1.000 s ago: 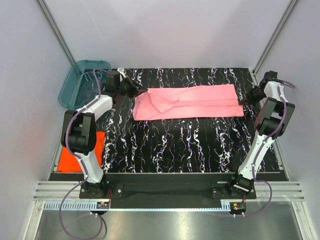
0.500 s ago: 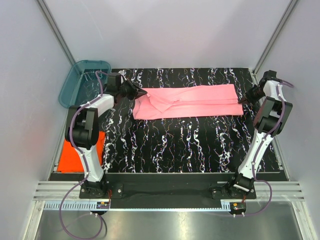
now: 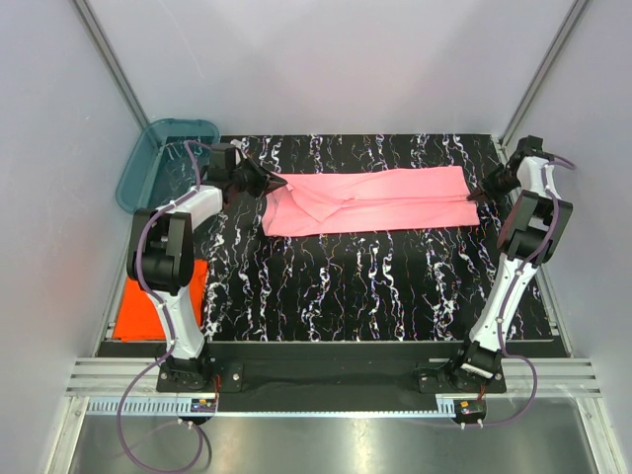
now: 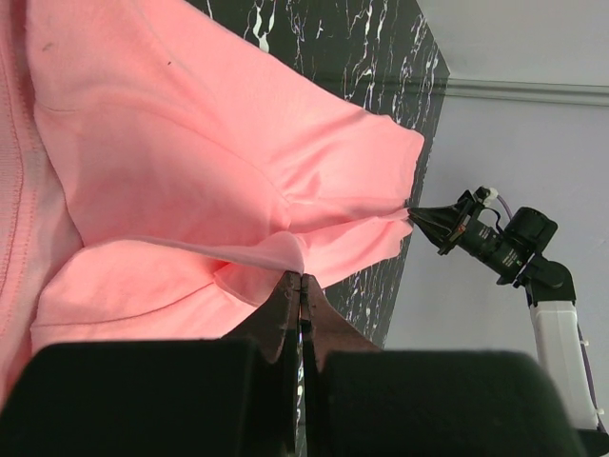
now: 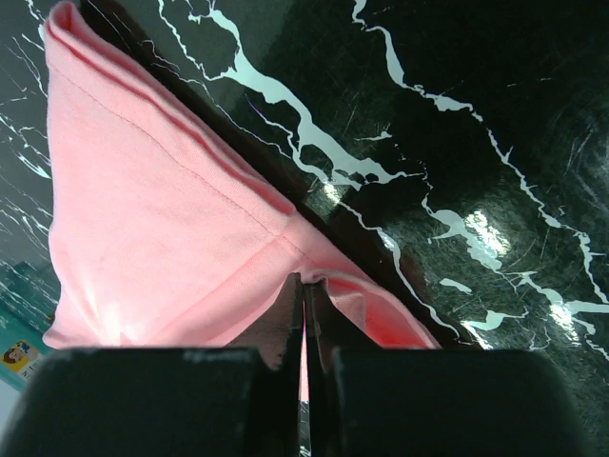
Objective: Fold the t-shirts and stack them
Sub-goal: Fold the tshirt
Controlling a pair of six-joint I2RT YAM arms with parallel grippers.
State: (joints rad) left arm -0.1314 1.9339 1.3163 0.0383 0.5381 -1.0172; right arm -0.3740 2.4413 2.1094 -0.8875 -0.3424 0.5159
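Note:
A light pink t-shirt (image 3: 375,200) lies as a long folded band across the far half of the black marbled table (image 3: 336,286). My left gripper (image 3: 277,182) is shut on the cloth at its left end; in the left wrist view the pink t-shirt (image 4: 190,171) rises from the gripper (image 4: 301,278). My right gripper (image 3: 476,198) is shut on the right end, and the pink t-shirt (image 5: 162,219) is pinched in the gripper (image 5: 304,280). A bright orange-red t-shirt (image 3: 133,311) lies folded on the table's near left corner, behind the left arm.
A teal see-through tub (image 3: 148,158) stands at the far left corner. Grey walls close in the sides and back. A metal rail (image 3: 336,380) holding both arm bases runs along the near edge.
Both grippers kept their hold on the pink t-shirt. The left gripper shifted slightly right and the left arm's elbow drew in; the right wrist rose a little towards the far edge.

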